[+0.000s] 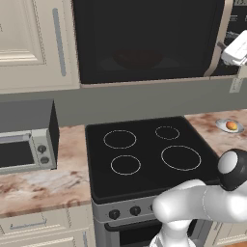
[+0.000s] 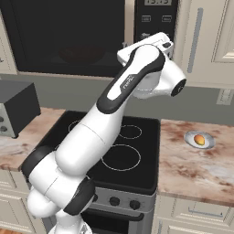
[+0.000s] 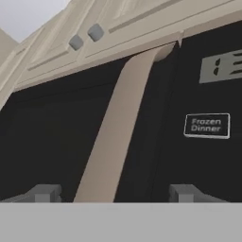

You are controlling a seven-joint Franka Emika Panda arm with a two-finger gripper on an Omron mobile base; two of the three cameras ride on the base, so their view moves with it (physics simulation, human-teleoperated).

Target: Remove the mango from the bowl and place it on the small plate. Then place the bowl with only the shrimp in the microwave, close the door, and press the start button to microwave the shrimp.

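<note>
Now the door (image 1: 144, 38) looks shut, with the bowl (image 1: 138, 59) dim behind its glass and the mango (image 2: 199, 139) on the small plate (image 2: 199, 140) on the tabletop (image 2: 192, 169). The gripper (image 3: 116, 191) faces the handle (image 3: 118, 127) and control panel (image 3: 208, 94), jaws spread wide and holding nothing. Judging from this, pressing start remains; the robot should shift toward the panel and push squarely with one fingertip.
</note>
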